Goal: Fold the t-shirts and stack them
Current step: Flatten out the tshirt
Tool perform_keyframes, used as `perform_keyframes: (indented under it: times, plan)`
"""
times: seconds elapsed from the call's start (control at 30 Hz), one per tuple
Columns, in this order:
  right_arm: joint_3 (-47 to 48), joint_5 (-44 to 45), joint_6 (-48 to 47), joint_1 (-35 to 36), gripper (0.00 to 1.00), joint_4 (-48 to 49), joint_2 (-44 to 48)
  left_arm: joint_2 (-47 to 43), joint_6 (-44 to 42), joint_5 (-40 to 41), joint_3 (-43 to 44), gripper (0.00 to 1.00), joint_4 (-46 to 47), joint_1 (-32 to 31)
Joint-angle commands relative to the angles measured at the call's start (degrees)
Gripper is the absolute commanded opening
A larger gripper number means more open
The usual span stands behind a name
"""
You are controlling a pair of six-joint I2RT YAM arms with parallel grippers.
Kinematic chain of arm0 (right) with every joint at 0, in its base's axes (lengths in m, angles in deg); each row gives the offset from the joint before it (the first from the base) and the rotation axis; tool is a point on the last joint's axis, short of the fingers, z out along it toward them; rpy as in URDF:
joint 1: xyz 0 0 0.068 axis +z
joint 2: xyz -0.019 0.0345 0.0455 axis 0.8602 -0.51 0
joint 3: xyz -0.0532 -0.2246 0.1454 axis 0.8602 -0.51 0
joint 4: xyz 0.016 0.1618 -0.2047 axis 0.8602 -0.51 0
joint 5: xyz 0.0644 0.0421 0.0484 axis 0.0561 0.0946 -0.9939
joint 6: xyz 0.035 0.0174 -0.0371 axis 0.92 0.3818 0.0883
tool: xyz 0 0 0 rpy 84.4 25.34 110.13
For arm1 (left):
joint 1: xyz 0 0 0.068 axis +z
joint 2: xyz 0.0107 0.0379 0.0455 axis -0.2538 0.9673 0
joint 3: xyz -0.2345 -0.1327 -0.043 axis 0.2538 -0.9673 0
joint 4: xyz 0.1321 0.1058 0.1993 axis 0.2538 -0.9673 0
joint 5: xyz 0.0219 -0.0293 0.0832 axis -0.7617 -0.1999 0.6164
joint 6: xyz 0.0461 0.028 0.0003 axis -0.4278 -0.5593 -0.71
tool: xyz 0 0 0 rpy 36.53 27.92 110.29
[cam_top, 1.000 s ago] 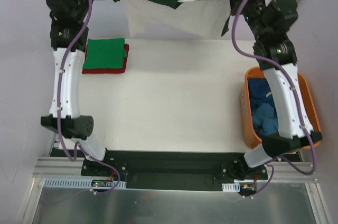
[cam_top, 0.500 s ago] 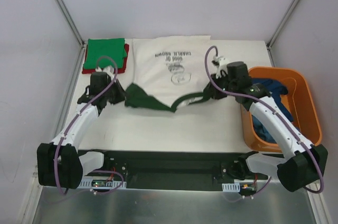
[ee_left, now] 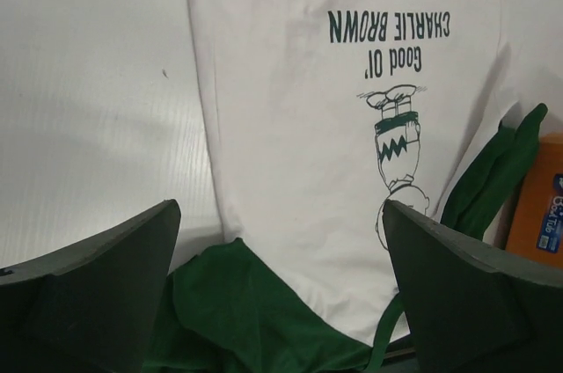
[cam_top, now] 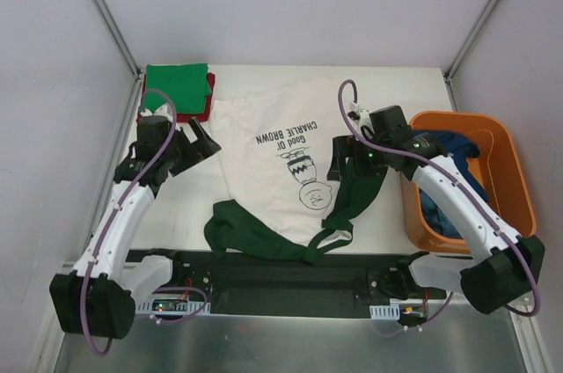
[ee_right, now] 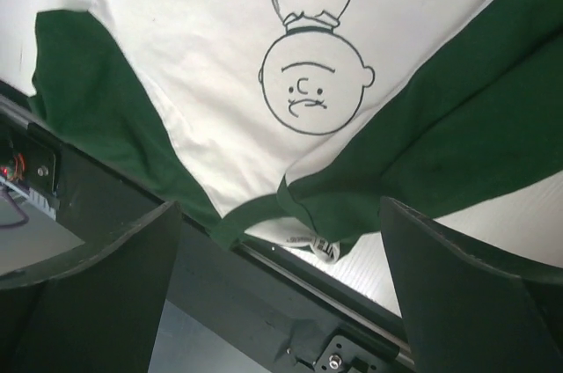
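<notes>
The white t-shirt (cam_top: 273,171) with dark green sleeves lies spread on the table, Charlie Brown print up, collar (cam_top: 321,245) at the near edge. My left gripper (cam_top: 195,142) hovers open just left of the shirt; the left wrist view shows the shirt (ee_left: 299,144) and a green sleeve (ee_left: 237,303) below the empty left gripper (ee_left: 280,215). My right gripper (cam_top: 350,164) is open over the right sleeve (cam_top: 356,193). The right wrist view has the print (ee_right: 308,91) and collar (ee_right: 264,210) under the empty right gripper (ee_right: 280,210). A folded green t-shirt (cam_top: 176,90) rests on a red one (cam_top: 208,100) at the back left.
An orange tub (cam_top: 506,157) at the right holds crumpled blue t-shirts (cam_top: 450,146). The shirt's collar and left sleeve (cam_top: 230,230) overhang the black base rail (cam_top: 281,276) at the near edge. Grey walls enclose the table on three sides.
Both grippers brought the white shirt down from the air and dragged it toward the near edge. They then opened and let go of the sleeves, and the shirt now lies flat.
</notes>
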Motion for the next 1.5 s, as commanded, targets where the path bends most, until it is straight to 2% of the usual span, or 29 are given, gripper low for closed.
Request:
perform_keyframes:
  times: [0.0, 0.13, 0.27, 0.37, 0.57, 0.73, 0.87, 1.07, 1.1, 1.2, 1.23, 1.33, 1.43, 1.47]
  plan:
    - [1.32, 4.41, 6.15, 0.15, 0.97, 2.8, -6.03, 8.98, -2.01, 1.13, 6.94, 0.99, 2.08, -2.8]
    - [-0.08, 6.88, 10.38, 2.6, 0.97, 7.12, -12.0, 21.98, -5.25, 1.92, 13.71, 0.99, 7.09, -9.39]
    - [-2.1, 15.12, 14.67, 2.87, 0.97, 4.48, -16.06, 40.06, -7.46, 0.87, 25.12, 0.99, 7.18, -9.84]
    - [-5.44, 15.5, 16.09, 2.87, 0.97, 6.58, -18.25, 48.43, -7.72, -1.58, 30.06, 0.99, 6.83, -9.84]
    - [-3.43, 18.29, 16.81, 2.79, 0.97, 8.7, -25.98, 54.52, -6.93, -3.35, 29.21, 0.99, 6.83, -9.92]
    - [2.54, 20.42, 14.52, 0.34, 0.97, 6.77, -33.72, 53.57, -5.44, -3.35, 22.88, 0.99, 6.75, -9.92]
    - [10.27, 20.08, 12.15, -3.45, 0.97, 5.1, -40.3, 50.14, -2.99, -3.97, 14.2, 0.99, 6.92, -10.63]
    - [33.11, 15.35, 9.25, -7.67, 0.97, -0.44, -54.72, 41.18, 3.25, -7.83, 2.93, 0.99, 7.01, -15.35]
    - [40.1, 14.98, 8.81, -8.72, 0.97, -0.53, -58.56, 39.87, 3.87, -8.62, 2.31, 0.99, 7.09, -16.77]
    - [52.17, 10.77, 6.53, -10.74, 0.97, -2.11, -67.0, 35.82, 4.67, -10.38, 3.17, 0.99, 7.53, -21.76]
    - [59.26, 9.01, 5.91, -11.1, 0.97, -2.2, -68.87, 34.76, 4.32, -11.08, 5.53, 0.99, 7.62, -22.66]
    - [70.28, 8.2, 1.97, -11.36, 0.97, -2.2, -72.75, 33.18, 1.87, -10.65, 10.8, 0.99, 7.89, -24.34]
    - [68.23, 8.55, 0.19, -11.36, 0.97, -0.45, -67.33, 30.55, -0.07, -4.6, 13.54, 0.99, 6.84, -23.9]
    - [62.46, 8.91, -0.16, -11.19, 0.97, 0.95, -64.61, 29.67, -0.16, -1.27, 13.64, 0.99, 6.22, -23.55]
